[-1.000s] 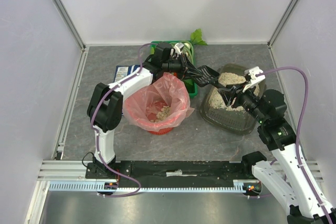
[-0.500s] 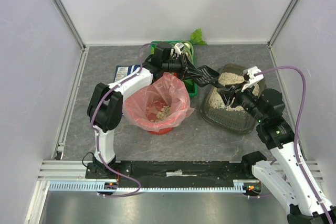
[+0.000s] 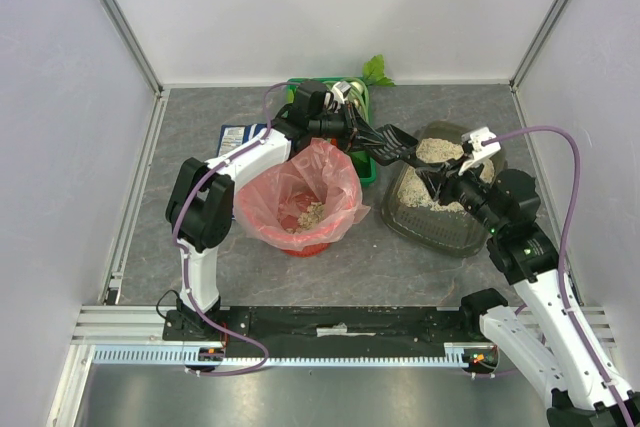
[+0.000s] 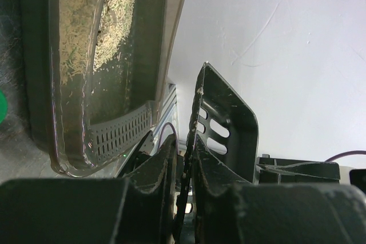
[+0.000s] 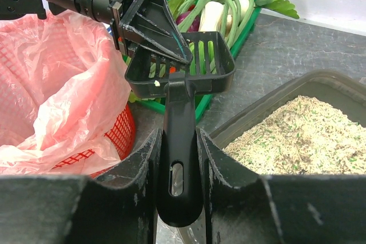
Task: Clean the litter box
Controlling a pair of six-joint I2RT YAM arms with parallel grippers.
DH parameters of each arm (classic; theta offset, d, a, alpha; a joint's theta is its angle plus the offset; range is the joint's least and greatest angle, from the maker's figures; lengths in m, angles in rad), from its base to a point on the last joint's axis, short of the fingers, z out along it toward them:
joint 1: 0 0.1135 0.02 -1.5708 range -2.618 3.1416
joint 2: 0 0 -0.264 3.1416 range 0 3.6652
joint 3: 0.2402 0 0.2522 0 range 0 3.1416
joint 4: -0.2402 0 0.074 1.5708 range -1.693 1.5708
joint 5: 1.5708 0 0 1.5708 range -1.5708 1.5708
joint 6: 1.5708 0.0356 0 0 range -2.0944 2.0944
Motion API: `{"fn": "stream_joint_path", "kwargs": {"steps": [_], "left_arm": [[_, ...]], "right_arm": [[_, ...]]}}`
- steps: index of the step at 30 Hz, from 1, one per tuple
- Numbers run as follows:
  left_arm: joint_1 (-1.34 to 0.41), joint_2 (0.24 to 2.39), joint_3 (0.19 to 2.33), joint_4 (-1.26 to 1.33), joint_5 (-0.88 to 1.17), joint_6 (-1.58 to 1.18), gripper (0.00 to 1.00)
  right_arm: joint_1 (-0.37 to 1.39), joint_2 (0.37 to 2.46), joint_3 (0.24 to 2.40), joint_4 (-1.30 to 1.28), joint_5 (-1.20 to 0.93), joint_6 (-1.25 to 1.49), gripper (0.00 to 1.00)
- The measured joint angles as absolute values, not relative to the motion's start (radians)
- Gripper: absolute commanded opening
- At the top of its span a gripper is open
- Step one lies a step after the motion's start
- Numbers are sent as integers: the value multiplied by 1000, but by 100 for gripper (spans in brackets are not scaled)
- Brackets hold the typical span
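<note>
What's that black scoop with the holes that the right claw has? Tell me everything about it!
The scoop looks like black plastic. It has a long flat handle with a hole near the end and a boxy head with long slots. It is nearly empty: one pale crumb. The right claw pinches the handle, holding it in the air near the litter box. The left claw grips the scoop's rim.

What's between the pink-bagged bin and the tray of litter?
A black slotted scoop, held up by the left gripper and right gripper. The right wrist view shows it between the pink-bagged bin and the litter box.
</note>
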State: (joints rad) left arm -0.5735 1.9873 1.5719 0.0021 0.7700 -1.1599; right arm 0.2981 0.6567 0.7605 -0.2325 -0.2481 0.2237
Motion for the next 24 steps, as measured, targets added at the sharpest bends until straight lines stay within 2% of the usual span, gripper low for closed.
{"fn": "stream_joint_path", "kwargs": {"steps": [1, 3, 7, 9, 12, 15, 18, 24], "left_arm": [[-574, 1987, 1572, 2, 770, -1160, 4], [-574, 1987, 1572, 2, 770, -1159, 12], [-575, 1987, 1575, -2, 772, -1152, 38], [-576, 1988, 1581, -6, 772, -1136, 56], [-576, 1988, 1594, -22, 770, -1110, 67], [-576, 1988, 1608, -40, 767, -1085, 76], [-577, 1988, 1626, -61, 759, -1046, 79], [-587, 1987, 1676, -126, 708, -934, 79]], "right_arm": [[298, 655, 759, -232, -247, 224, 5], [298, 652, 759, -232, -246, 224, 0], [299, 639, 754, -233, -238, 228, 0], [299, 627, 752, -233, -226, 234, 0], [299, 604, 752, -234, -198, 243, 0], [299, 583, 752, -249, -160, 250, 0], [299, 569, 752, -267, -128, 254, 0], [299, 567, 759, -332, -46, 270, 0]]}}
